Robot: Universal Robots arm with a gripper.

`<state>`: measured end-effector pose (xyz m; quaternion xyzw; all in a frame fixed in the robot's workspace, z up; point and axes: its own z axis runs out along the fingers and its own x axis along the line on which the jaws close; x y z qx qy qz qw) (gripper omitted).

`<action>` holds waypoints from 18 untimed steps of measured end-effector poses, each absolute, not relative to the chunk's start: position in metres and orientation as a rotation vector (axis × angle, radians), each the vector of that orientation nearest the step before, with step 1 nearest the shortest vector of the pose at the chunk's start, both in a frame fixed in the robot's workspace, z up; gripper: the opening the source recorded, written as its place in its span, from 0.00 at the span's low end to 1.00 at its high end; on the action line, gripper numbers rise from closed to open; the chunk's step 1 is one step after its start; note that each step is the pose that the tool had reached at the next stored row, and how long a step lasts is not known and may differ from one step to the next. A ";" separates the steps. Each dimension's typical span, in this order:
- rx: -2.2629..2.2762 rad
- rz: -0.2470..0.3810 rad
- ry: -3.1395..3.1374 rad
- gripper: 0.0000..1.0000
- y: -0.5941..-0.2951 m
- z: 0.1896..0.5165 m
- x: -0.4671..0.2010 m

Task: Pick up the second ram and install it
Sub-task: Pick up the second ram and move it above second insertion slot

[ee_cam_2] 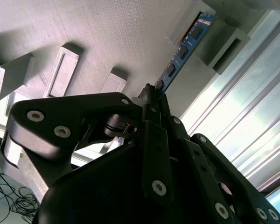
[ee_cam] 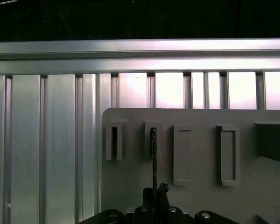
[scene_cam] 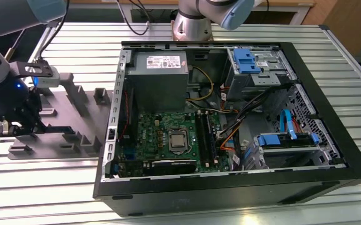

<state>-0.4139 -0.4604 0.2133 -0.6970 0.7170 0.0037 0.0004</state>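
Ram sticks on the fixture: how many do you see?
1: the second ram, edgewise in a slot of the fixture, gripped by the hand. Others may be hidden.

Open computer case [scene_cam: 230,193] on table [scene_cam: 350,58], pincer [scene_cam: 13,127] over grey fixture [scene_cam: 64,119]

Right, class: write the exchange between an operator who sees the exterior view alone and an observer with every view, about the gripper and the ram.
Operator: The gripper sits low over the grey fixture. Holding anything?
Observer: Yes; in the second wrist view the fingers pinch the second ram.
Operator: Is it free of the fixture?
Observer: In the first wrist view its far end reaches a slotted block; seated or free, I cannot tell.
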 end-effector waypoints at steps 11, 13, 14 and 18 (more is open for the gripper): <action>-2.189 0.012 2.252 0.14 -0.460 0.224 -0.414; -2.189 0.012 2.252 0.14 -0.460 0.227 -0.414; -2.189 0.012 2.252 0.14 -0.460 0.228 -0.414; -2.189 0.012 2.252 0.14 -0.460 0.232 -0.414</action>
